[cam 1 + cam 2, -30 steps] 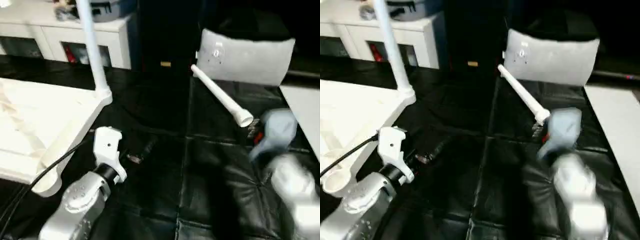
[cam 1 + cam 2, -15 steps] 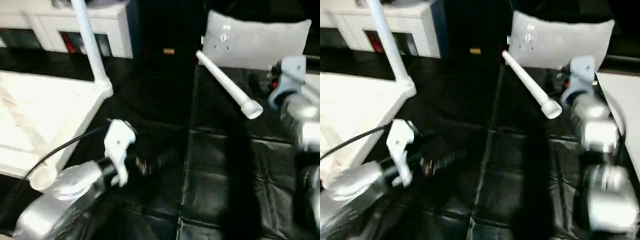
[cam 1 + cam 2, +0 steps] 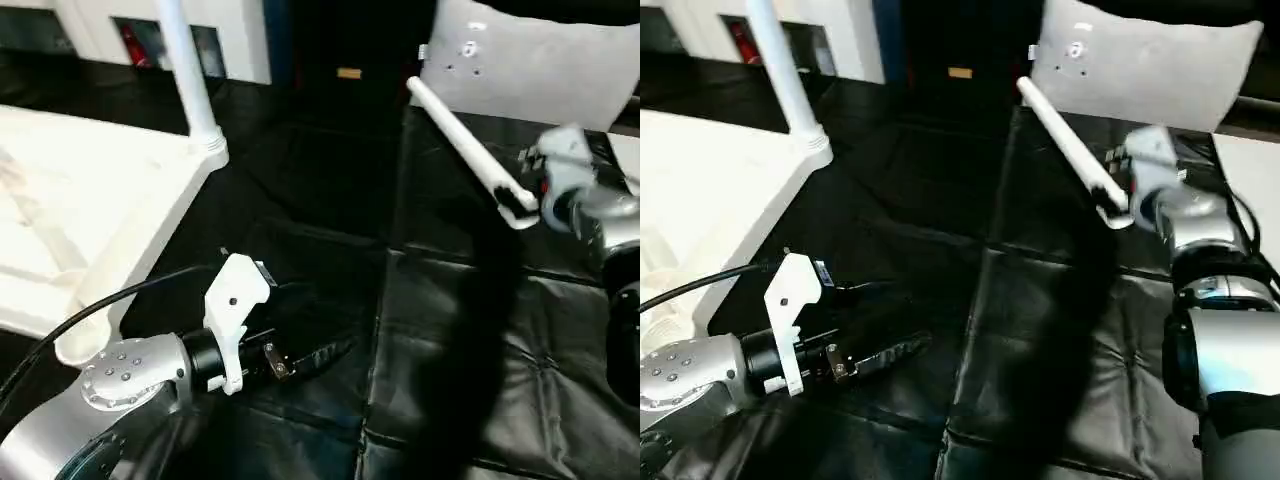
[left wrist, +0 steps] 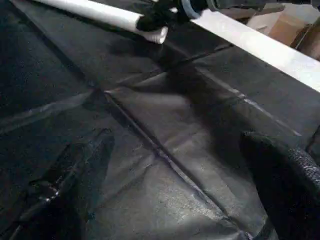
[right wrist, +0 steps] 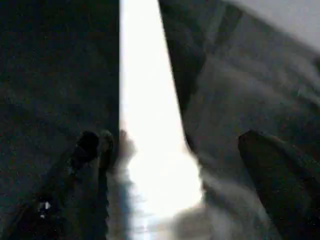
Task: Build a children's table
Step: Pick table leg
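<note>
- My right gripper (image 5: 165,165) is spread wide, straddling the loose leg's (image 3: 465,152) flared end without clamping it.
- My left gripper (image 4: 170,190) hangs open and empty above the black table (image 3: 440,340).

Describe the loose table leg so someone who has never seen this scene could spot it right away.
Start at the black-covered work surface and look to its far side, toward the grey panel. The loose leg lies flat there, slanting away, with the right gripper at its near end. Unlike the upright leg in the tabletop, it is lying down.

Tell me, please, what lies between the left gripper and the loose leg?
Bare black cover separates the left gripper from the leg, in the left eye view.
</note>
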Available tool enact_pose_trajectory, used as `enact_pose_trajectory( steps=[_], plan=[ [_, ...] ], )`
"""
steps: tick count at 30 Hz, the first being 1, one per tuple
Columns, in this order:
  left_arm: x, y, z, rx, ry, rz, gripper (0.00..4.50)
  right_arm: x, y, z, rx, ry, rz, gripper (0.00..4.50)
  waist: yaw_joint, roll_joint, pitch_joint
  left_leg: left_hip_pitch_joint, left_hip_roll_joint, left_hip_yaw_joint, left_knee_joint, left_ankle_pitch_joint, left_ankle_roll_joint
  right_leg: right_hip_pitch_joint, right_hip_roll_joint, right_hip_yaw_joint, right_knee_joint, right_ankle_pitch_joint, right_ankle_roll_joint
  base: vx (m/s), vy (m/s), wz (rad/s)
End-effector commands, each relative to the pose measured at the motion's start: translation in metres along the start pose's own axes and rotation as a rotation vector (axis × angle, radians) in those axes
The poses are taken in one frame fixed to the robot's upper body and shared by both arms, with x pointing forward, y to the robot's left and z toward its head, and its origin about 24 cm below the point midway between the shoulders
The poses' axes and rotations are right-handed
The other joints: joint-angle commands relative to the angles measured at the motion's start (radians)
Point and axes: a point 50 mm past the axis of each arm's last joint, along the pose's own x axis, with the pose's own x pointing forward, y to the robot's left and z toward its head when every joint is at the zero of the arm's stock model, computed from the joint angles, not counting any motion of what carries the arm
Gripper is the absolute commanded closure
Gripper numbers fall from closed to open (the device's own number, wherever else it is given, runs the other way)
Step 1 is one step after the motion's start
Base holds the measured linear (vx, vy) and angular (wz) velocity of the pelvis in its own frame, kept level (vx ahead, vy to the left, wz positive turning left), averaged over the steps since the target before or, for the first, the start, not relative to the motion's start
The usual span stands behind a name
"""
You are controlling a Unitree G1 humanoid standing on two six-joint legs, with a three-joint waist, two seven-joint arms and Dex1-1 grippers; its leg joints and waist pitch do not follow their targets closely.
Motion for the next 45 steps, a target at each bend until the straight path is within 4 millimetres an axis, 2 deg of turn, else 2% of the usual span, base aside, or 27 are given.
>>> enact_pose_trajectory(
  steps=[1,3,8,11,13,20,33,34,38,39,40,41,42,45],
  plan=[
    [-0.002,-0.003,0.004,0.017,-0.002,0.000,0.02,0.000,-0.001,-0.004,0.036,0.031,0.010,0.18,0.002,-0.013,-0.063,0.036,0.065,-0.015,-0.063,-0.026,0.113,0.045,-0.066,0.028,-0.050,0.101,-0.361,0.000,0.000,0.00],
    [-0.003,-0.002,0.005,0.019,-0.002,0.001,0.02,0.000,0.001,-0.007,0.055,0.038,0.025,0.18,0.003,-0.013,-0.061,0.035,0.065,-0.014,-0.063,-0.031,0.114,0.044,-0.067,0.029,-0.051,0.099,-0.364,0.000,0.000,0.00],
    [-0.002,-0.001,0.006,0.026,-0.002,0.002,0.00,0.001,0.004,-0.010,0.105,0.029,0.060,0.64,0.004,-0.015,-0.066,0.034,0.065,-0.013,-0.060,-0.019,0.122,0.046,-0.067,0.028,-0.048,0.109,-0.367,0.000,0.000,0.00],
    [-0.001,-0.001,0.007,0.028,-0.006,0.002,0.00,0.001,0.004,-0.012,0.118,0.026,0.071,0.95,0.005,-0.013,-0.066,0.035,0.065,-0.011,-0.059,-0.016,0.125,0.044,-0.066,0.028,-0.048,0.109,-0.372,0.000,0.000,0.00],
    [-0.001,-0.001,0.007,0.026,-0.008,0.002,0.00,0.001,0.006,-0.013,0.132,0.018,0.082,1.07,0.006,-0.007,-0.065,0.034,0.066,-0.013,-0.059,-0.018,0.124,0.044,-0.066,0.028,-0.047,0.109,-0.373,0.000,0.000,0.00],
    [0.000,0.000,0.008,0.030,-0.009,-0.003,0.00,0.002,0.008,-0.019,0.154,0.009,0.101,1.64,0.011,-0.005,-0.068,0.036,0.067,-0.011,-0.057,-0.019,0.122,0.043,-0.065,0.027,-0.046,0.119,-0.382,0.000,0.000,0.00],
    [0.005,-0.001,0.006,0.030,-0.015,-0.009,0.00,0.001,0.007,-0.023,0.176,-0.019,0.117,1.72,0.021,-0.005,-0.079,0.034,0.066,-0.011,-0.051,0.003,0.126,0.047,-0.065,0.026,-0.040,0.147,-0.384,0.000,0.000,0.00],
    [0.006,0.000,0.006,0.030,-0.020,-0.009,0.00,0.001,0.007,-0.022,0.192,-0.040,0.120,1.72,0.020,-0.007,-0.087,0.036,0.067,-0.011,-0.049,0.002,0.126,0.050,-0.065,0.025,-0.039,0.146,-0.385,0.000,0.000,0.00],
    [0.009,0.003,0.006,0.034,-0.036,0.002,0.00,-0.001,0.006,-0.019,0.230,-0.116,0.147,1.72,0.021,-0.011,-0.090,0.034,0.067,-0.009,-0.046,-0.009,0.128,0.050,-0.066,0.026,-0.038,0.129,-0.386,0.000,0.000,0.00],
    [0.010,0.003,0.006,0.035,-0.039,0.005,0.00,-0.001,0.006,-0.019,0.236,-0.128,0.151,1.72,0.021,-0.015,-0.093,0.034,0.067,-0.008,-0.045,-0.015,0.128,0.052,-0.067,0.027,-0.038,0.122,-0.386,0.000,0.000,0.00],
    [0.011,0.005,0.006,0.035,-0.045,0.011,0.00,-0.002,0.004,-0.019,0.270,-0.163,0.167,1.72,0.024,-0.012,-0.100,0.034,0.067,-0.009,-0.041,-0.017,0.127,0.054,-0.070,0.026,-0.036,0.117,-0.385,0.000,0.000,0.00],
    [0.012,0.006,0.005,0.033,-0.049,0.016,0.00,-0.003,0.004,-0.020,0.287,-0.186,0.170,1.73,0.023,-0.013,-0.098,0.033,0.067,-0.008,-0.042,-0.022,0.127,0.052,-0.069,0.027,-0.038,0.112,-0.382,0.000,0.000,0.00],
    [0.013,0.006,0.005,0.030,-0.054,0.022,0.00,-0.003,0.004,-0.021,0.301,-0.211,0.172,1.73,0.024,-0.011,-0.102,0.033,0.067,-0.008,-0.040,-0.028,0.124,0.053,-0.069,0.026,-0.035,0.104,-0.380,0.000,0.000,0.00],
    [0.015,0.006,0.003,0.025,-0.064,0.025,0.00,-0.004,0.009,-0.025,0.325,-0.279,0.202,1.73,0.027,-0.010,-0.104,0.033,0.068,-0.008,-0.039,-0.040,0.122,0.052,-0.070,0.026,-0.037,0.090,-0.370,0.000,0.000,0.00]
  ],
)
